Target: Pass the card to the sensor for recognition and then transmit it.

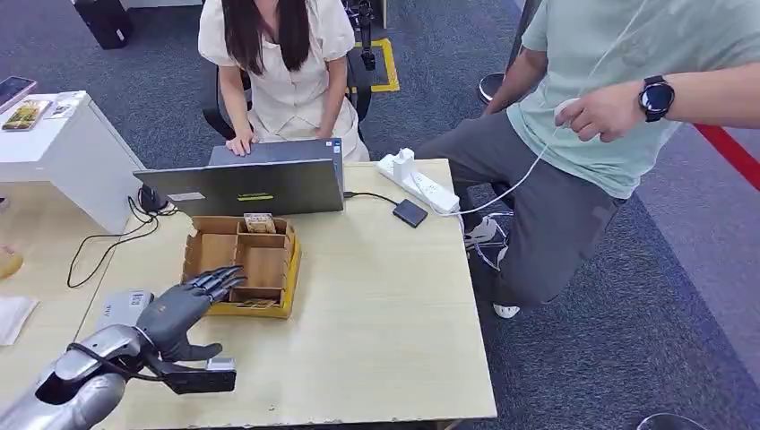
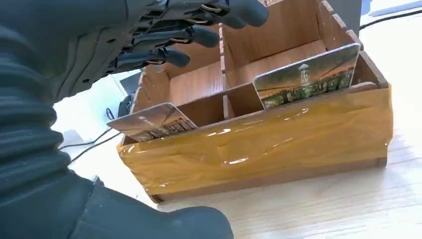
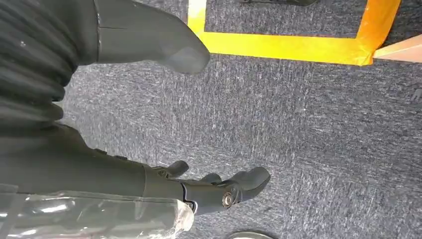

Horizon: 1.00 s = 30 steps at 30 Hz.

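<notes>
Card (image 2: 307,74) leans in the wooden box (image 2: 259,144); your left hand (image 1: 184,307) hovers over it, fingers apart, empty; right hand (image 3: 199,189) hangs empty, fingers loosely apart.

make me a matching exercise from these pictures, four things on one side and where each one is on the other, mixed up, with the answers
Things
1. laptop
2. white power strip
3. left hand
4. right hand

Places
A. hanging over the grey carpet by yellow floor tape
B. at the table's far edge, behind the wooden box
C. fingers spread just above the box's near-left compartment
D. at the table's far right corner, beside a small dark device

Pairs: 1-B, 2-D, 3-C, 4-A
</notes>
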Motion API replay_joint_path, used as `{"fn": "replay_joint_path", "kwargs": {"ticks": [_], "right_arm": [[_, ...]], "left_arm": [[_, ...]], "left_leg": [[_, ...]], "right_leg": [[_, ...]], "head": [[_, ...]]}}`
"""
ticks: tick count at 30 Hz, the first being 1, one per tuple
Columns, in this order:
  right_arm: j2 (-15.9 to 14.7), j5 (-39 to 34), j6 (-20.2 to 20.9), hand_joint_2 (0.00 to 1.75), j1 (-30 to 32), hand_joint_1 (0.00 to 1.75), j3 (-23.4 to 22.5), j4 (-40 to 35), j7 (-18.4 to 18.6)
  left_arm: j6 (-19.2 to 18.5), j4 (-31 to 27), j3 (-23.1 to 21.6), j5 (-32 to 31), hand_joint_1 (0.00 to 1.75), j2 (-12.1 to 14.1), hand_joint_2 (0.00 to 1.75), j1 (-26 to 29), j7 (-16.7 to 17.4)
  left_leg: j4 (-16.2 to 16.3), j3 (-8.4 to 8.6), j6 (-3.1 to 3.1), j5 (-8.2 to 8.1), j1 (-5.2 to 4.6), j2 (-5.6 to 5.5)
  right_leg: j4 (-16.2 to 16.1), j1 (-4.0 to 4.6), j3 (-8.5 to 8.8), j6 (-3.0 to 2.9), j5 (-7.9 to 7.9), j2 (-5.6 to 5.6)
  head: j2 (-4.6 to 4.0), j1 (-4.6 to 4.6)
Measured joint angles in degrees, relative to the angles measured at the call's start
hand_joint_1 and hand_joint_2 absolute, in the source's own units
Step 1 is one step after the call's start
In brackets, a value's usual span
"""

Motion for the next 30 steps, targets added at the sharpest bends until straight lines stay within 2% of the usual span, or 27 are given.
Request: {"fn": "replay_joint_path", "kwargs": {"ticks": [30], "right_arm": [[0.22,0.76,0.04,1.75,-0.02,0.0,-0.7,-0.07,-0.15]], "left_arm": [[-0.59,1.2,-2.84,0.39,0.0,0.04,1.75,-1.74,-0.57]], "left_leg": [[0.0,-0.01,0.0,0.0,0.0,0.0]], "right_leg": [[0.0,0.0,0.0,0.0,0.0,0.0]], "head": [[0.0,-0.02]]}}
